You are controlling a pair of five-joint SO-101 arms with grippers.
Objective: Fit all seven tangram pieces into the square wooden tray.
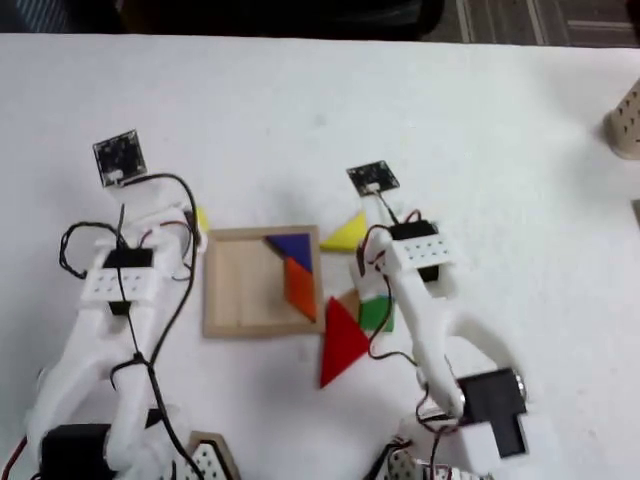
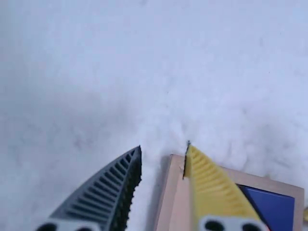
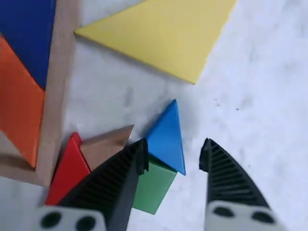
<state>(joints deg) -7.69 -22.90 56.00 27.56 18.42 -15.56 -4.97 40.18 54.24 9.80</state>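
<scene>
- The left gripper (image 2: pixel 163 147) hangs low over the table (image 2: pixel 144 72), its jaws parted and nothing held between them. Its grey finger (image 2: pixel 113 190) is over bare table. Its yellow finger (image 2: pixel 211 187) is over a corner of the wooden tray (image 2: pixel 174 192).
- The tray stretches away from that yellow finger towards the right arm. The dark blue piece (image 2: pixel 269 207) lies inside it, in the corner on the right arm's side. The orange piece (image 1: pixel 300 285) lies touching the dark blue one, along the same wall.
- The yellow triangle (image 3: pixel 163 29) lies flat on the table outside the tray, ahead of the right gripper's fingertips and apart from them.
- The red triangle (image 3: pixel 70 171) and the tan piece (image 3: pixel 106 144) lie on the tray side of the right gripper, and the red one is just beside the tray's outer rim.
- The green piece (image 3: pixel 151 185) lies partly under the tray-side finger and meets the base of the light blue triangle (image 3: pixel 166 137).
- The right gripper (image 3: pixel 173 143) is held wide apart and grips nothing. The light blue triangle lies between its jaws, close against the tray-side finger and clear of the other.
</scene>
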